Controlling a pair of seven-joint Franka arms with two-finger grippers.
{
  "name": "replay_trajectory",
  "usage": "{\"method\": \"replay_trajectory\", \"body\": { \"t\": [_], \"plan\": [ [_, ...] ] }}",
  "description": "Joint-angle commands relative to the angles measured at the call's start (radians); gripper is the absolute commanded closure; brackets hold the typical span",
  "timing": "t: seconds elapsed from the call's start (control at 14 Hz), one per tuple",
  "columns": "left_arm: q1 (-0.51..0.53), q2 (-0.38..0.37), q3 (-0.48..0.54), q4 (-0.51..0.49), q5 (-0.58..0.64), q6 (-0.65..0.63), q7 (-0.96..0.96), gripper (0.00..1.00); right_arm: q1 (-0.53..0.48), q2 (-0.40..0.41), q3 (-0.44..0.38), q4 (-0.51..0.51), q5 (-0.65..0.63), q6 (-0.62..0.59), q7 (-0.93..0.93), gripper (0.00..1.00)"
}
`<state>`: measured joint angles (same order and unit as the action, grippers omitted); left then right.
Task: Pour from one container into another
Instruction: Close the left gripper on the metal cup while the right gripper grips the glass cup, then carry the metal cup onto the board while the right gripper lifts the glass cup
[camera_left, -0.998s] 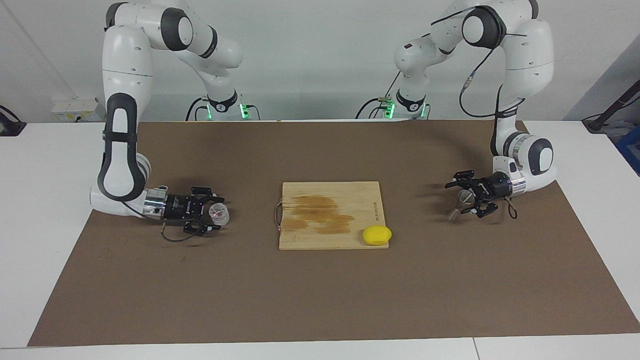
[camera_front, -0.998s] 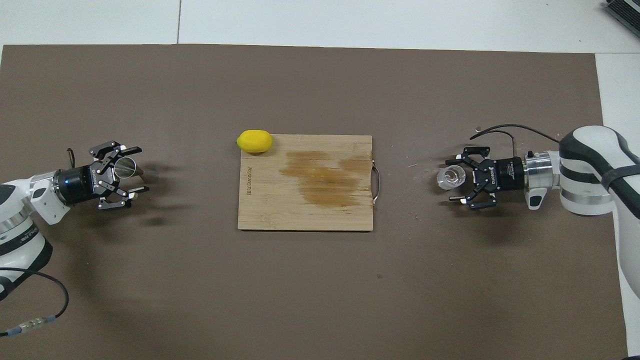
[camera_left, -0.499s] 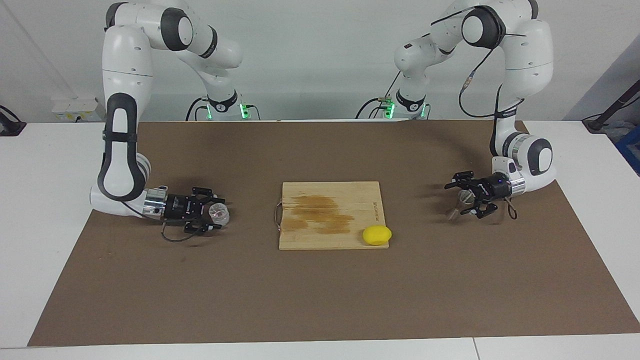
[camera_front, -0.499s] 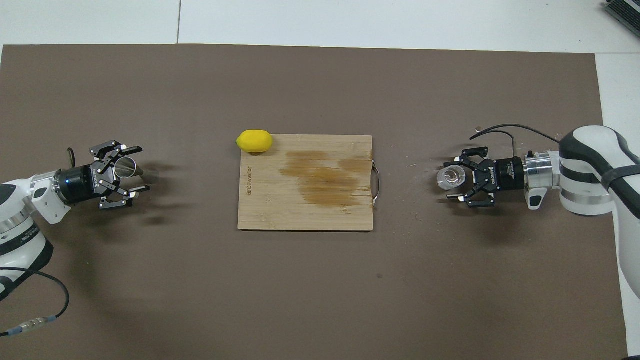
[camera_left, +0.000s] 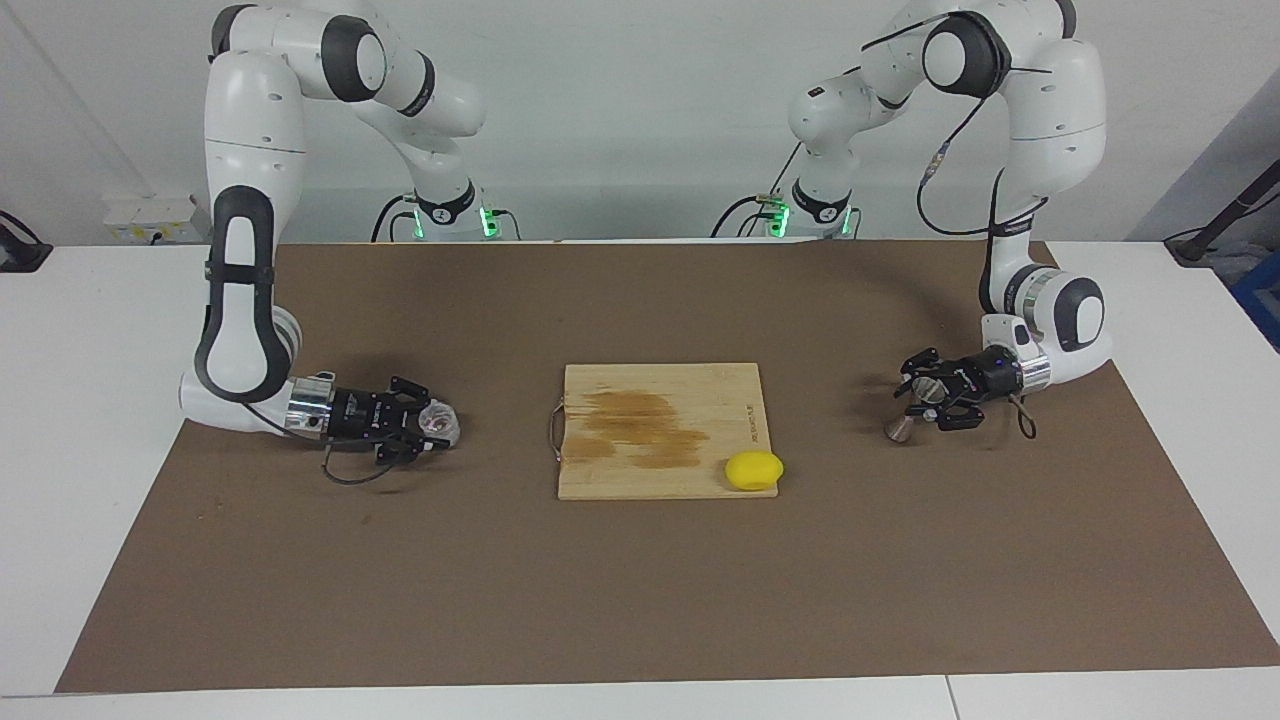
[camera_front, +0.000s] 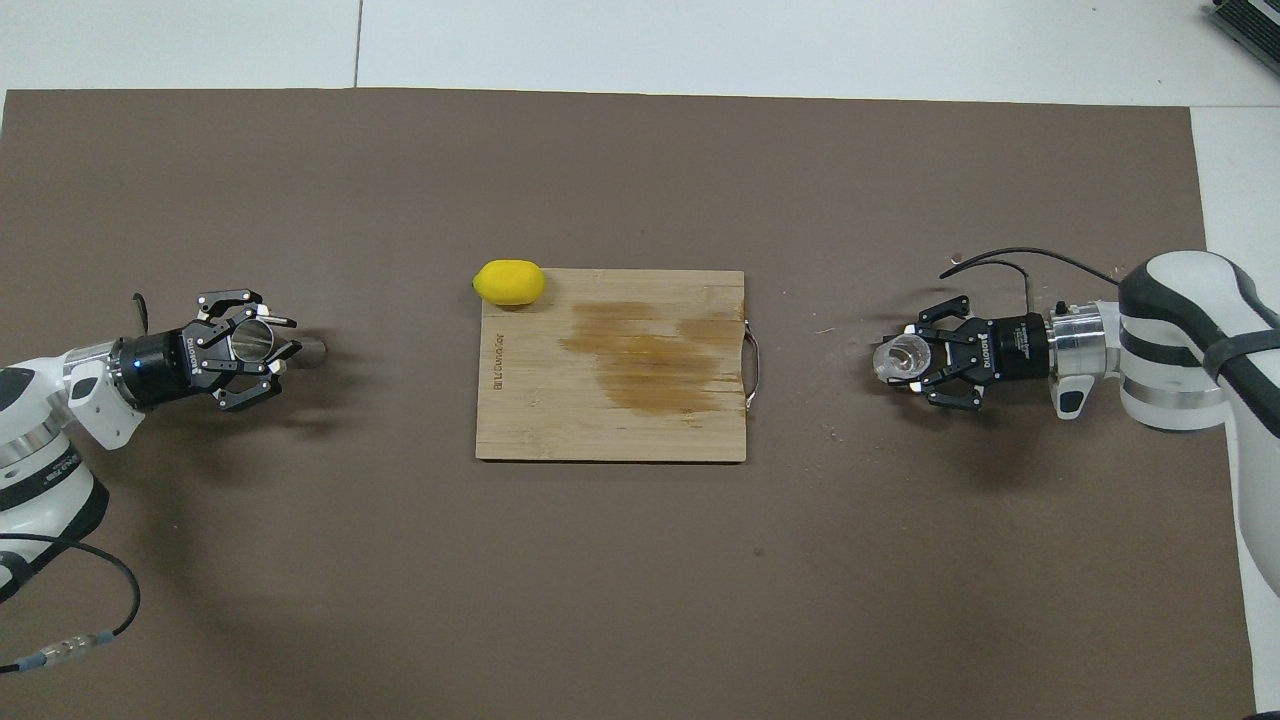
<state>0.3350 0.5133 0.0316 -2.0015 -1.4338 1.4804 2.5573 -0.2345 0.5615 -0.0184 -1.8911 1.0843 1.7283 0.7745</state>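
Note:
The clear glass tumbler (camera_left: 440, 424) (camera_front: 897, 358) sits on the brown mat toward the right arm's end of the table. My right gripper (camera_left: 428, 426) (camera_front: 912, 362) lies low and level, shut on its sides. Toward the left arm's end, the steel hourglass jigger (camera_left: 898, 430) (camera_front: 311, 350) has its lower cone at the mat and its mouth up. My left gripper (camera_left: 930, 398) (camera_front: 258, 345) reaches in level and is shut around its waist and upper cone.
A wooden cutting board (camera_left: 660, 385) (camera_front: 610, 435) with a dark stain and a metal handle lies mid-table between the two grippers. A yellow lemon (camera_left: 754, 470) (camera_front: 510, 282) rests at its corner farther from the robots, toward the left arm's end.
Both grippers were open around their containers and have closed on them. The arms have barely shifted; tumbler and jigger stay where they stood.

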Motion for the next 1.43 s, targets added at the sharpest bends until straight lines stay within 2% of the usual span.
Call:
{"method": "replay_trajectory", "body": {
  "t": [0.0, 0.29, 0.78, 1.0, 1.35],
  "plan": [
    [-0.025, -0.004, 0.007, -0.002, -0.025, 0.018, 0.017, 1.00, -0.008, 0.002, 0.005, 0.012, 0.020, -0.010, -0.009, 1.00],
    [-0.082, -0.013, 0.004, 0.006, -0.023, 0.006, -0.132, 1.00, -0.009, -0.008, 0.005, 0.012, 0.020, -0.010, -0.008, 1.00],
    [-0.234, -0.085, -0.001, -0.023, -0.043, 0.003, -0.221, 1.00, -0.015, -0.060, 0.000, 0.014, -0.007, -0.027, -0.004, 1.00],
    [-0.309, -0.124, -0.001, -0.068, -0.112, 0.005, -0.224, 1.00, -0.020, -0.106, -0.003, 0.012, -0.030, -0.027, 0.003, 1.00],
    [-0.454, -0.128, -0.001, -0.085, -0.252, 0.023, -0.171, 1.00, -0.020, -0.218, -0.006, -0.011, -0.041, -0.027, 0.081, 1.00]
  ]
}}
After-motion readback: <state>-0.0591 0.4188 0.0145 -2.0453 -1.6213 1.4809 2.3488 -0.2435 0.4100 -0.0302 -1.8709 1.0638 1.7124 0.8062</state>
